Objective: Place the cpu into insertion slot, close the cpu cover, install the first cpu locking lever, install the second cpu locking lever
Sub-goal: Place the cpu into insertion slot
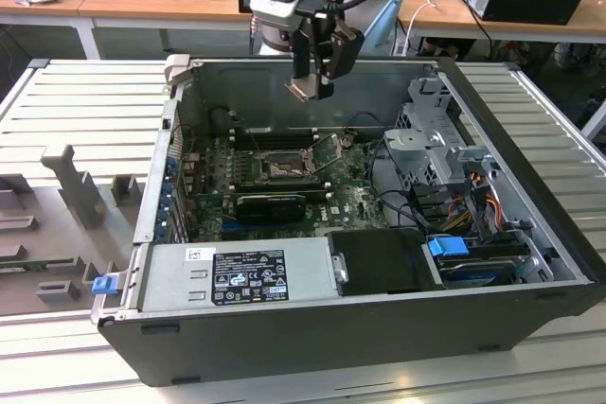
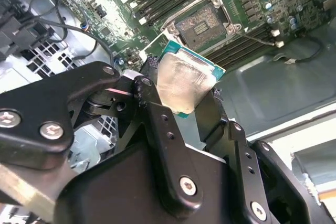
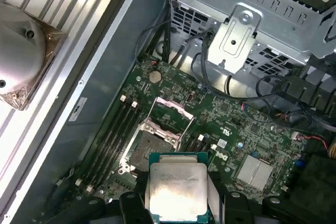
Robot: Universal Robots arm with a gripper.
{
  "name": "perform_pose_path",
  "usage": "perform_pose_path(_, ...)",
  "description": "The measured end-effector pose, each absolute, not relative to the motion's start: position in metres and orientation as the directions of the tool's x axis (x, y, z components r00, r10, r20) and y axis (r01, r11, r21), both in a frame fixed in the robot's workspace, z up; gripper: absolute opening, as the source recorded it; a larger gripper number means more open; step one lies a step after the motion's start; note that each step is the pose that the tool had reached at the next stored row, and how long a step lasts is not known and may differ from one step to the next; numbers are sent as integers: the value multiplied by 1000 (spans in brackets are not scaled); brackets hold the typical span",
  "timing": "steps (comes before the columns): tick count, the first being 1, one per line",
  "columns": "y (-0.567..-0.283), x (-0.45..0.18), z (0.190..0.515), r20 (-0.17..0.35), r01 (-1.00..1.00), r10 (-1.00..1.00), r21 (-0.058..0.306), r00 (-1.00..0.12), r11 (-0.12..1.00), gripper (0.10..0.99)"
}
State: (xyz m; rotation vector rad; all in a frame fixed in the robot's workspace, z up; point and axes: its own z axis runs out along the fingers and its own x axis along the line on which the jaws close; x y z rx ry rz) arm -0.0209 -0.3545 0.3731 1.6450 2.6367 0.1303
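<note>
Gripper (image 1: pixel 312 88) clamping flat silver-topped cpu (image 3: pixel 177 187), above open square insertion slot (image 2: pixel 202 24)

The cpu (image 3: pixel 176 190), a small flat square chip with a pale silver lid and a green rim, is clamped by two opposite edges in the black gripper (image 1: pixel 312 82) and hangs above the green board, apart from it, lid facing the first wrist view. The insertion slot (image 3: pixel 149 148), a square socket with a silvery metal surround and greyish pin field, lies bare on the board. The cpu cover (image 3: pixel 172 109), a thin metal frame plate, stands swung up at the slot's edge.
</note>
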Motion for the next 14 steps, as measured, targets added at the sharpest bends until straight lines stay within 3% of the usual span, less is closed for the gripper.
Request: perform_pose_path(14, -355, -21, 372, 16, 972, 975, 87, -222, 220, 525)
